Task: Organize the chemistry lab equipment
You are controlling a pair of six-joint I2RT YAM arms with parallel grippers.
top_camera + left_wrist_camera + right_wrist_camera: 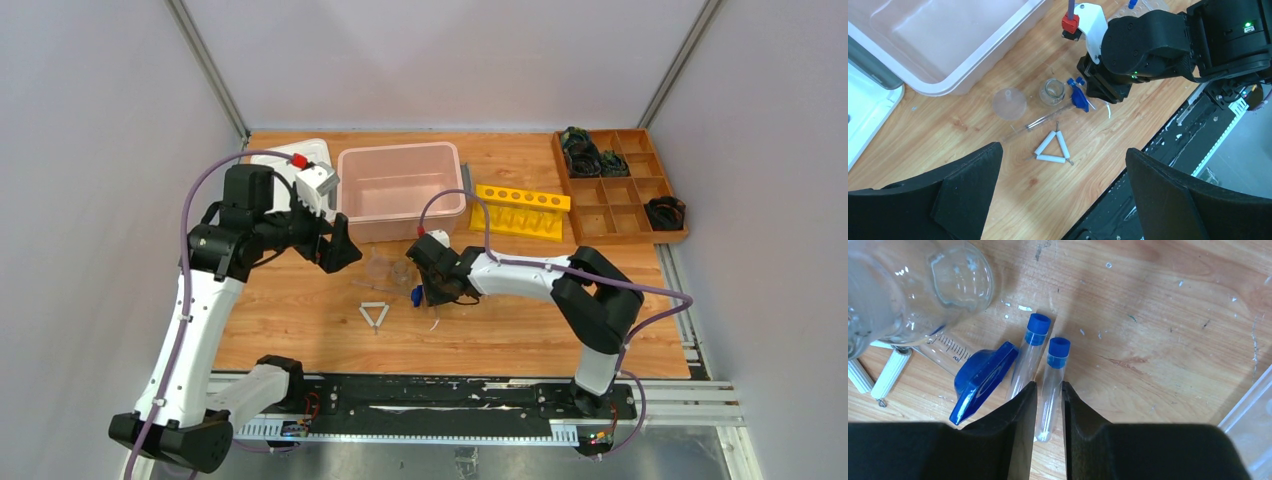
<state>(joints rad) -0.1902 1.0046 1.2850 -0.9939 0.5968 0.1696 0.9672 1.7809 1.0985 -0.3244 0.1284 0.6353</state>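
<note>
Here the lab glass lies in a small group near the middle of the wooden table [300, 330], just in front of the front wall of the pale pink plastic bin [402, 228].

The left gripper [1063, 200] hangs above the group, its black fingers far apart and holding nothing. The right gripper [1049, 385] is low at the group, and its fingers are closing on both sides of one tube [1054, 370].

The funnel [1009, 103] is clear and round with a narrow stem. The beaker [1052, 91], just beside it, is clear with a thick rim. The cylinder [1043, 120] lies flat, thin and marked with lines, and it ends in a flat blue foot [980, 380]. The triangle [1050, 159] is made of three white ribbed bars on wire, closer to the near edge.

The two tubes [1030, 355] are clear with blue caps and lie side by side, touching the foot.

From above, the right arm hides the tubes, and the glass hardly shows against the wood. The right wrist view cuts off the funnel, and also a clear plastic piece [1253, 430] that I cannot identify.
</note>
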